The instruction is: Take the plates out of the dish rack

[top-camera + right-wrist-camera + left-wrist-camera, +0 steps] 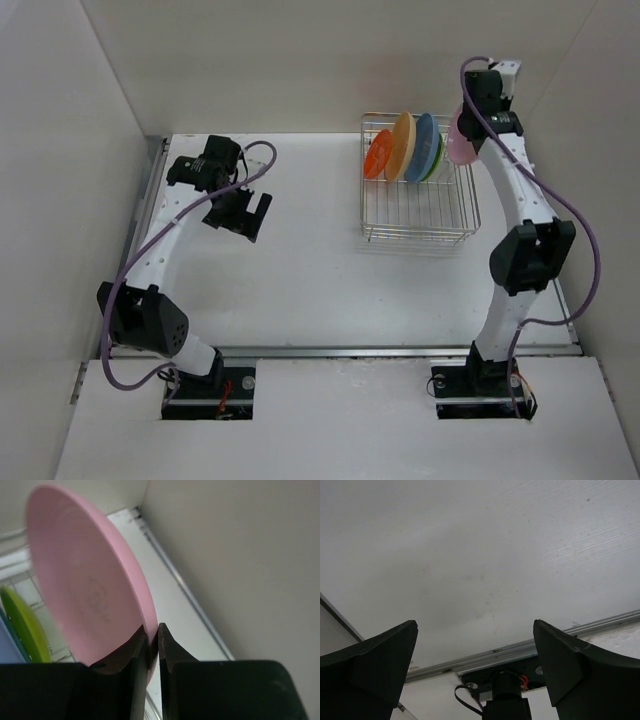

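A white surface (300,290) boxed by pale walls (250,60); left claw (475,625) gapes released, right claw (152,640) pinches the pink plate (85,580) by its rim.

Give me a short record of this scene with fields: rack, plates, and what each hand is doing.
rack: dish rack, far right part of the table
standing in rack: orange plate, cream-yellow plate, blue plate, green plate
pink plate: at the rack's right end, rim pinched
right hand: shut on the pink plate
left hand: open, empty, over the table's left side
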### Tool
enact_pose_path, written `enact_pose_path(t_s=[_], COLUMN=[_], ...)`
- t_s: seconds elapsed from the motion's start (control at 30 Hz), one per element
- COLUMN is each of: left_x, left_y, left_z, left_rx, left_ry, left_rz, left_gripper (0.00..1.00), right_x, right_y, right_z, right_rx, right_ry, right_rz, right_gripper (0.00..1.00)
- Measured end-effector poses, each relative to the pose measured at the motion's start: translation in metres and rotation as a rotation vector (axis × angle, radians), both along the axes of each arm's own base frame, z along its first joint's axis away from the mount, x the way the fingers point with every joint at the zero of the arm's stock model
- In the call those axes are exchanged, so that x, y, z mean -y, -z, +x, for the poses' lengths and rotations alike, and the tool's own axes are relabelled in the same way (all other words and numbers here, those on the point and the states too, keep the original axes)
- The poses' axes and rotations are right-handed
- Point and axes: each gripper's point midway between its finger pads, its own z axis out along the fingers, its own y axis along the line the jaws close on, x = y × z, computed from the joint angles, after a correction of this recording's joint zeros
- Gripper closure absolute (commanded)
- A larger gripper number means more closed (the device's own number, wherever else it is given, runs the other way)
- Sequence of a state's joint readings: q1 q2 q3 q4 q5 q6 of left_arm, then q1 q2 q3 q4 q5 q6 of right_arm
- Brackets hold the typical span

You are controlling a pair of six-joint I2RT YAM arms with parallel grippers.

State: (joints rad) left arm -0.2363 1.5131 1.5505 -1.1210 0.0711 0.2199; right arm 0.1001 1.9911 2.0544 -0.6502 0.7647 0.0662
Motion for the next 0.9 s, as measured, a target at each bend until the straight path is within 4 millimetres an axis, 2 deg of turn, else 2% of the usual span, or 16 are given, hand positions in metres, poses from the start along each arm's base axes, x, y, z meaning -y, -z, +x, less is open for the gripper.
enact_pose_path(t_s=[0.1,0.2,0.3,0.37,0.4,0.47,0.57,0.67,0.7,0.8,0.9], left_x=[0.003,0.004,0.006,0.008,0.01,0.016,0.028,0.034,0.034,0.034,0.038], left_y=[-0.002,-0.006,-0.016,-0.026,-0.034,-0.052,-0.081,-0.103,-0.106,-0.099,-0.074], left_z=[0.0,0.001,0.006,0.011,0.015,0.023,0.035,0.046,0.05,0.058,0.061], left_rx=[0.012,0.023,0.055,0.084,0.106,0.157,0.223,0.265,0.27,0.244,0.165], left_ry=[0.009,0.008,-0.01,-0.022,-0.028,-0.042,-0.063,-0.085,-0.091,-0.108,-0.101], left_rz=[-0.003,-0.007,-0.023,-0.037,-0.05,-0.089,-0.18,-0.268,-0.286,-0.299,-0.297], left_gripper=[0.0,0.0,0.0,0.0,0.0,0.0,0.0,0.0,0.0,0.0,0.0], right_x=[0.009,0.004,-0.022,-0.049,-0.068,-0.114,-0.194,-0.277,-0.309,-0.361,-0.392], right_y=[-0.056,-0.118,-0.165,-0.182,-0.184,-0.175,-0.14,-0.086,-0.06,-0.011,0.021], right_z=[-0.026,-0.058,-0.086,-0.098,-0.101,-0.103,-0.1,-0.095,-0.097,-0.105,-0.119], right_rx=[0.11,0.235,0.35,0.402,0.413,0.402,0.322,0.189,0.12,-0.008,-0.092], right_ry=[0.048,0.069,0.025,-0.054,-0.123,-0.298,-0.589,-0.86,-0.96,-1.131,-1.251], right_rz=[-0.027,-0.052,-0.041,-0.014,0.008,0.055,0.134,0.233,0.283,0.391,0.506], right_gripper=[1.0,1.0,1.0,1.0,1.0,1.0,1.0,1.0,1.0,1.0,1.0])
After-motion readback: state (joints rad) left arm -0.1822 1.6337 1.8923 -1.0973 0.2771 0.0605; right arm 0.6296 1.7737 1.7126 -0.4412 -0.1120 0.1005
